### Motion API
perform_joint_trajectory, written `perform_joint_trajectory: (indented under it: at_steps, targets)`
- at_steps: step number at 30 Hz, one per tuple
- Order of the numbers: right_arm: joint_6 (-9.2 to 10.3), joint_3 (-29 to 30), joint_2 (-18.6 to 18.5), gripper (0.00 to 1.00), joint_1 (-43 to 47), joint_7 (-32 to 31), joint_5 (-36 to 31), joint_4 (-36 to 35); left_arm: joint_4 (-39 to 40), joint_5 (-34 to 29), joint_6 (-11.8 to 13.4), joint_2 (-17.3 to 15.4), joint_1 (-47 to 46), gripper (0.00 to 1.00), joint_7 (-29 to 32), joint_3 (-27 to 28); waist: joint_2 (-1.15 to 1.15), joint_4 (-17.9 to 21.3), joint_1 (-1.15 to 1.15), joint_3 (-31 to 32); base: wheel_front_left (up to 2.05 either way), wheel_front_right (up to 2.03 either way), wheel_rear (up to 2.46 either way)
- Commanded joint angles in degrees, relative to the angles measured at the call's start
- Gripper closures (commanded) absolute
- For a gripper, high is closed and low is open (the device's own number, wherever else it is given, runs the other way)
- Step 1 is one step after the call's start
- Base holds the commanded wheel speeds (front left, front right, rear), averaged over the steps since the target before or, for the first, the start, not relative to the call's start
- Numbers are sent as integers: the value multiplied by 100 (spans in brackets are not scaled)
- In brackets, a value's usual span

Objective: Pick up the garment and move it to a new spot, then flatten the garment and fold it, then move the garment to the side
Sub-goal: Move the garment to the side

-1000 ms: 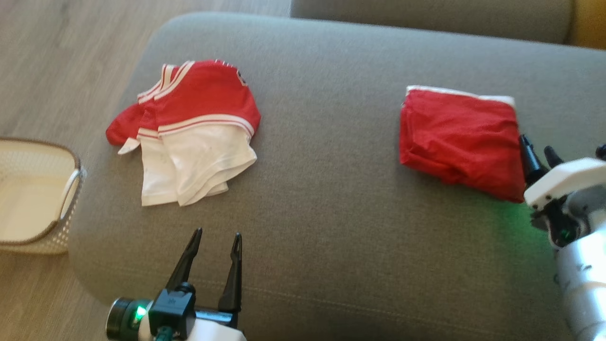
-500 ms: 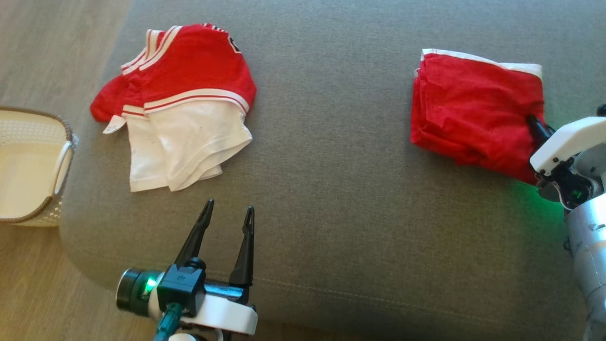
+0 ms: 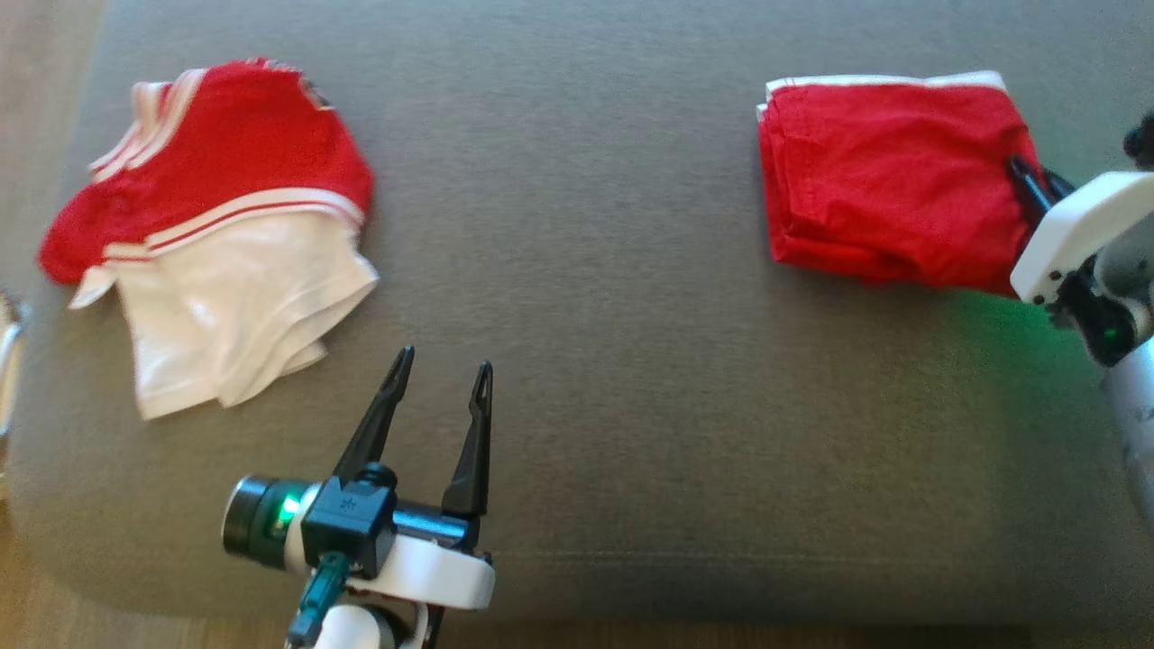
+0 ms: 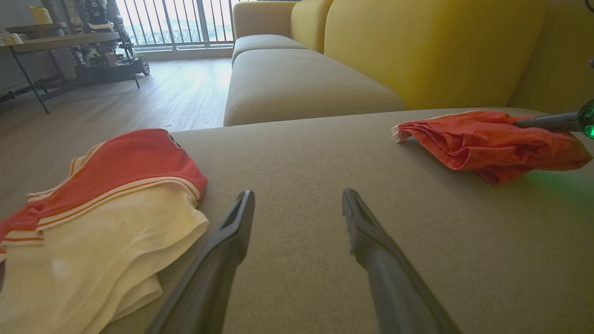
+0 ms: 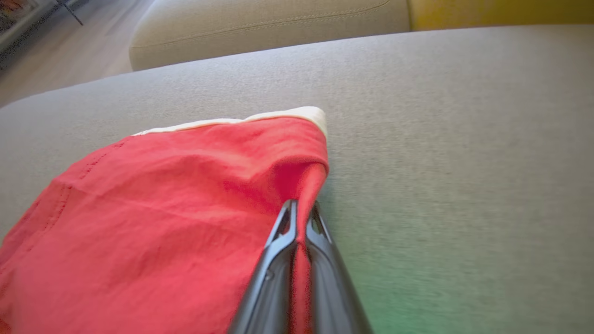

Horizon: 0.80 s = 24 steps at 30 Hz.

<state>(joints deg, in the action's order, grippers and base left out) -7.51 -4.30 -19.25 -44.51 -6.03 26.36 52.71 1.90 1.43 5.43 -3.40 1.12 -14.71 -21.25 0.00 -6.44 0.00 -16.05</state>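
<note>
The right claw [image 5: 300, 209], open a second ago, has pinched the edge of the red garment [image 3: 888, 171] (head camera shifted too).

Grey cushion [image 3: 577, 361]; yellow sofa [image 4: 417, 46]; wooden floor [image 4: 162, 93]

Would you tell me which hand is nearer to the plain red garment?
Right. The right hand is shut on the garment's edge; the left hand hangs open, well apart.

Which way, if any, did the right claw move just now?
Yes: the right gripper moved left onto the right edge of the folded red garment, shutting on it.
</note>
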Motion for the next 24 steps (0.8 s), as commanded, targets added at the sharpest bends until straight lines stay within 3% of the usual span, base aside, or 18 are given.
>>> perform_joint_trajectory:
  at_steps: [1, 10, 24]
  targets:
    - [2, -226, -179, 100, -234, 77, -44, -313, 238, -64, -30, -31, -233, 0, -29, 192, 0, 322, 0, -138, 0, 0, 0]
    - [2, -658, -705, 100, -463, 355, -173, -944, 352, -148, -88, -142, -474, 0, -29, 172, 0, 1013, 0, -424, 0, 0, 0]
    - [2, -312, -1059, 100, -584, 692, -802, -1185, 432, -176, -82, -305, -698, 0, -29, 132, 0, 1486, 0, -801, 0, 0, 0]
